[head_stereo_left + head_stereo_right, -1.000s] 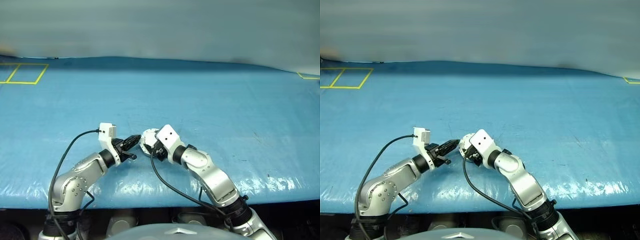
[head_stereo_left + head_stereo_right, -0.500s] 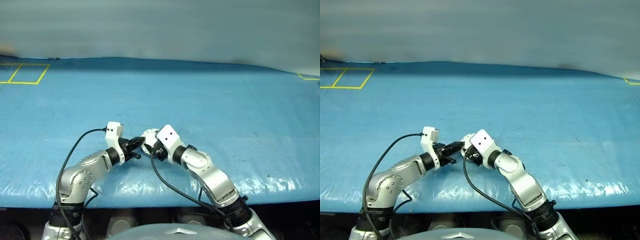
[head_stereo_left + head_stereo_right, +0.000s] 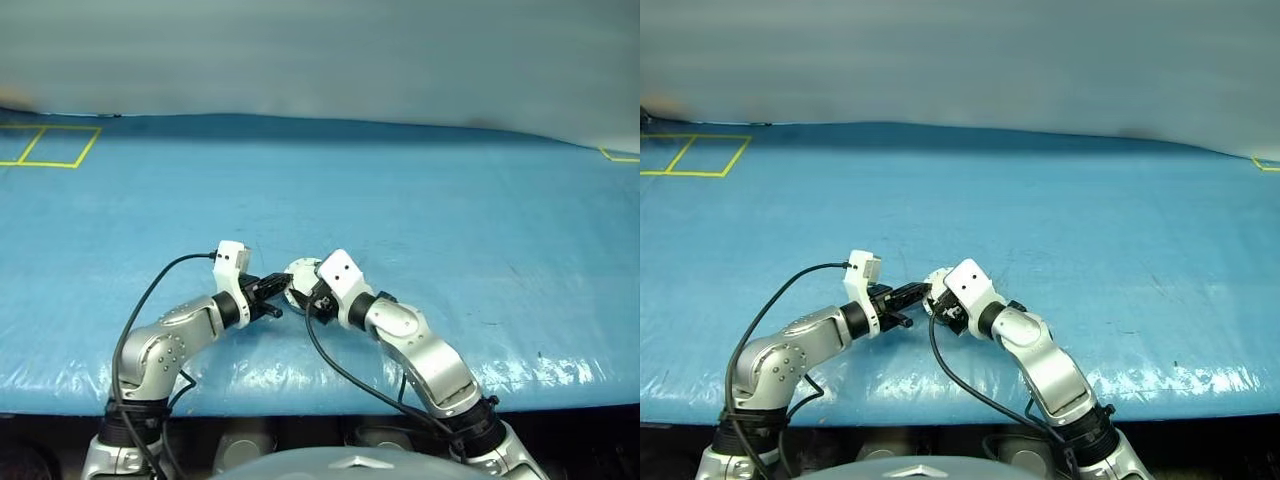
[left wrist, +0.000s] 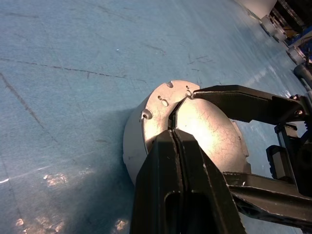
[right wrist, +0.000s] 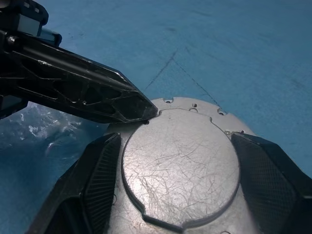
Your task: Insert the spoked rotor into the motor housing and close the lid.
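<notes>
The motor housing (image 4: 141, 134), a short silver cylinder, sits on the blue table near the front edge. A flat, scratched silver plate (image 5: 180, 165) covers its top; I cannot tell whether that plate is the lid. The spoked rotor is hidden. My left gripper (image 4: 171, 131) is shut, and its tip rests on the plate's rim from the left. My right gripper (image 5: 180, 163) is open, its fingers (image 5: 100, 185) flanking the housing on both sides. In the left eye view both grippers meet at the housing (image 3: 298, 272).
A blue sheet (image 3: 420, 200) covers the table. A yellow taped square (image 3: 50, 146) lies at the far left and a yellow corner mark (image 3: 615, 153) at the far right. The table's front edge (image 3: 300, 385) runs well behind my wrists.
My left gripper has moved a little to the right, up to the housing. The right arm has stayed in place.
</notes>
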Available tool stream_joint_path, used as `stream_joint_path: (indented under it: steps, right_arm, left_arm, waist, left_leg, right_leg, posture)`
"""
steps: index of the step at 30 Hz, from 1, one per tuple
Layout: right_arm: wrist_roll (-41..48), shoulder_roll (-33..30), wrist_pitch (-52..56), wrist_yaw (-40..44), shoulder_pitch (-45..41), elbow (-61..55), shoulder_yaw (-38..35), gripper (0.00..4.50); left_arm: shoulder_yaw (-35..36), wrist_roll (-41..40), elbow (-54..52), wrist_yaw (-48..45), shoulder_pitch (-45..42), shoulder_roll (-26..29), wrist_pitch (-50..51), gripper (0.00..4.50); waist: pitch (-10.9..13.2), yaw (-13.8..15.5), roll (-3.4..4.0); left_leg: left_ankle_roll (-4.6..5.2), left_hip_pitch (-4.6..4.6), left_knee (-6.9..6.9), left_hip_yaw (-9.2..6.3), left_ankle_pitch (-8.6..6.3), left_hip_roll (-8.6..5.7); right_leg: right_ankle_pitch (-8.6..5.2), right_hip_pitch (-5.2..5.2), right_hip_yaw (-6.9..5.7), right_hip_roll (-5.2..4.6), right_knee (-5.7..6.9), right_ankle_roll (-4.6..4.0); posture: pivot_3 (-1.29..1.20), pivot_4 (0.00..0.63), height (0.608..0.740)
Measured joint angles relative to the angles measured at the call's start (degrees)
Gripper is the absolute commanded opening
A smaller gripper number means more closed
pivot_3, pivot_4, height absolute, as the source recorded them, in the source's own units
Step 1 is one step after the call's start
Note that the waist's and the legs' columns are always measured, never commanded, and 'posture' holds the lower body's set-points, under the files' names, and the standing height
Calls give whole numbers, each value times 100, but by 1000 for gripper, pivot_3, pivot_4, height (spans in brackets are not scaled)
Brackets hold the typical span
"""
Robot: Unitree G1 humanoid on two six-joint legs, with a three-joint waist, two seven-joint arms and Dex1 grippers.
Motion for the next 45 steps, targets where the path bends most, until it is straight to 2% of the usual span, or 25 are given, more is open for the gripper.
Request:
stream_joint_path:
  steps: [4,9,18,27,39,42,45]
  right_arm:
    - [220,-83,234,34,365,-439,-274,4469]
    - [851,-18,594,23,1121,-1003,-1187,4469]
    - [2603,1524,1972,-601,1194,-1026,-2892,4469]
    - [3960,1643,2613,-1171,1038,-527,-3441,4469]
    - [5929,1661,2468,-2087,880,339,-3655,4469]
    - [6370,1661,2357,-2323,864,567,-3633,3850]
    - [6845,1660,2340,-2593,864,815,-3626,2856]
  left_arm:
    - [-21,57,-26,-52,9,35,0,0]
    - [-6,73,-69,-157,95,128,-9,0]
    - [-36,125,-84,-210,69,149,-17,0]
    - [-67,231,-84,-284,40,153,-33,0]
    - [-58,298,-97,-324,58,152,-46,0]
    - [-59,310,-97,-334,57,151,-46,0]
    - [-58,322,-97,-345,53,150,-48,0]
  waist:
    - [0,13,0]
    - [2,24,3]
    - [12,26,19]
    - [16,20,26]
    - [15,-5,25]
    - [14,-8,25]
    - [16,-7,27]
  left_leg:
    - [2,-5,-3,-2,-2,0]
    - [3,-36,-7,-12,-5,1]
    - [5,-43,-13,-21,-6,1]
    - [11,-44,-14,-21,-9,-5]
    - [12,-41,-14,-23,-9,-3]
    - [13,-43,-14,-23,-10,-4]
    - [14,-51,-14,-22,-10,-5]
  right_leg:
    - [1,4,0,-8,-19,1]
    - [5,-5,-8,-30,-38,4]
    - [8,-11,-16,-28,-53,4]
    - [8,-7,-16,-26,-56,4]
    - [8,-6,-14,-20,-56,5]
    - [8,-6,-14,-19,-56,5]
    - [9,-3,-12,-19,-56,6]
  posture:
    - [0,150,740]
    - [0,150,740]
    - [0,150,740]
    - [0,150,740]
    - [0,150,740]
    - [0,150,740]
    - [0,150,740]
